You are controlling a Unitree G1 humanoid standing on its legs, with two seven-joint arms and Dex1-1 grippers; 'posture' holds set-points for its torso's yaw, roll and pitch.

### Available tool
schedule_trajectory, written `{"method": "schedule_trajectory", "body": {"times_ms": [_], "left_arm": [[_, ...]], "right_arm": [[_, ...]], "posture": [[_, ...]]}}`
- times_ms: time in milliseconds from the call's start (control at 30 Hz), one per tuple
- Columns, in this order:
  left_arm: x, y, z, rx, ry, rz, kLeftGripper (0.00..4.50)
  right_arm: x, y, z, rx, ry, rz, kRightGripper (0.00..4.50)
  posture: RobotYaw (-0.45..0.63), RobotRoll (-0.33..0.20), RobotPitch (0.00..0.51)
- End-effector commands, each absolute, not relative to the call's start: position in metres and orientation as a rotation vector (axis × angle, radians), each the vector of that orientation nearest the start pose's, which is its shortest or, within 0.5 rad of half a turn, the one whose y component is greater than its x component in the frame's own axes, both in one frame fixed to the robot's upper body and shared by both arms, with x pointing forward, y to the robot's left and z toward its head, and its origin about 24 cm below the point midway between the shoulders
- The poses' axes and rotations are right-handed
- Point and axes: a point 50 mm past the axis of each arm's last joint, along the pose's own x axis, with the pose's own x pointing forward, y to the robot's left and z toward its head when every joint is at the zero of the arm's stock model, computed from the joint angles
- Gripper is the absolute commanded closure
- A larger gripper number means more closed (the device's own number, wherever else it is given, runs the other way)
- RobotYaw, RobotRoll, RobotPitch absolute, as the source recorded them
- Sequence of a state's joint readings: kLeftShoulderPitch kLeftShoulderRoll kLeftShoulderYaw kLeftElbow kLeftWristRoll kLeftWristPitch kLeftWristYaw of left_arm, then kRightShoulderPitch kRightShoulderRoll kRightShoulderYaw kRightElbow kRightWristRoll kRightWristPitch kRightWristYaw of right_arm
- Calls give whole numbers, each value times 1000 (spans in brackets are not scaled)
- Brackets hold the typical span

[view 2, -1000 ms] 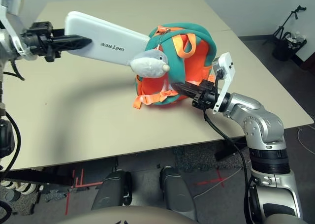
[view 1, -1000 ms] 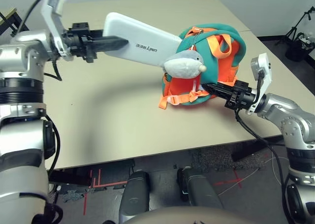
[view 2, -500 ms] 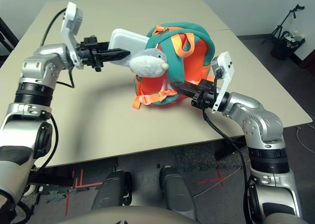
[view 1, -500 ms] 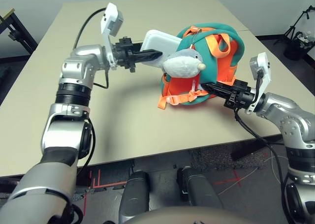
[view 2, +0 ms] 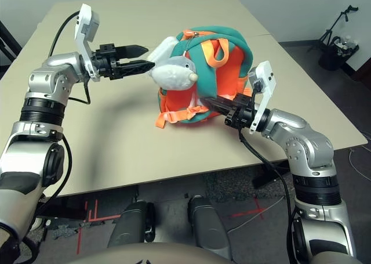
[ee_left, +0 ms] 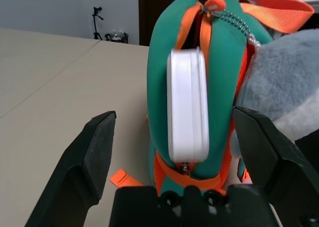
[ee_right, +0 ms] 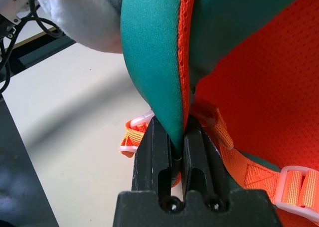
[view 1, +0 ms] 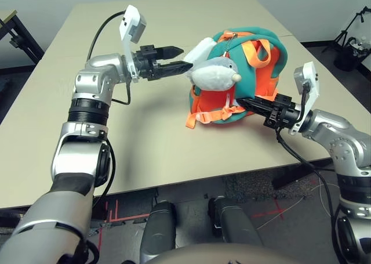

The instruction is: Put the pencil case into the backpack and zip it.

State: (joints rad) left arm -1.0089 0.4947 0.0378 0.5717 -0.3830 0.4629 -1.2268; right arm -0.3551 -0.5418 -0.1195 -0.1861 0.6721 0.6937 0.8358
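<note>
1. The small teal backpack with orange straps and trim (view 1: 255, 72) stands on the tan surface (view 1: 145, 130), so its open slot faces the left arm.
2. The flat white hard pencil case (ee_left: 188, 105) sticks part way into that slot. Its near end is not yet inside.
3. The left gripper (view 1: 174, 58) is spread wide, just left of the pencil case, and holds nothing.
4. The left arm reaches across the surface, level, pointing at the backpack.
5. The right gripper (ee_right: 173, 154) pinches the backpack's teal edge tight. I think this keeps the backpack from sliding.
6. The grey-white plush fish charm (view 1: 214, 75) hangs in front of the slot.
</note>
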Motion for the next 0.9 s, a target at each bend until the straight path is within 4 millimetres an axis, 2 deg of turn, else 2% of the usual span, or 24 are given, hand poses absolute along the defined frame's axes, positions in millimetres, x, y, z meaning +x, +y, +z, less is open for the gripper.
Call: {"method": "schedule_trajectory", "body": {"times_ms": [33, 267, 400, 500, 633, 800, 900], "left_arm": [[360, 177, 243, -7, -36, -1184, 37], [354, 198, 272, -41, -140, -1119, 37], [354, 203, 277, -95, -165, -1099, 37], [356, 202, 270, -102, -137, -1084, 977], [355, 185, 240, -54, -20, -1130, 2528], [358, 168, 224, -81, 5, -1144, 4422], [359, 162, 219, -92, 14, -1156, 4467]], "right_arm": [[279, -180, 156, 123, 117, 1016, 4500], [279, -182, 155, 119, 119, 1015, 4500], [279, -181, 154, 116, 121, 1016, 4500], [280, -180, 154, 113, 121, 1019, 4500], [281, -180, 154, 111, 119, 1021, 4500], [282, -180, 155, 106, 116, 1024, 4500], [281, -181, 155, 103, 116, 1023, 4500]], "posture": [[-84, 0, 88], [-83, 0, 88], [-80, 0, 88], [-78, 0, 88], [-77, 0, 87], [-84, 0, 85], [-88, 0, 85]]}}
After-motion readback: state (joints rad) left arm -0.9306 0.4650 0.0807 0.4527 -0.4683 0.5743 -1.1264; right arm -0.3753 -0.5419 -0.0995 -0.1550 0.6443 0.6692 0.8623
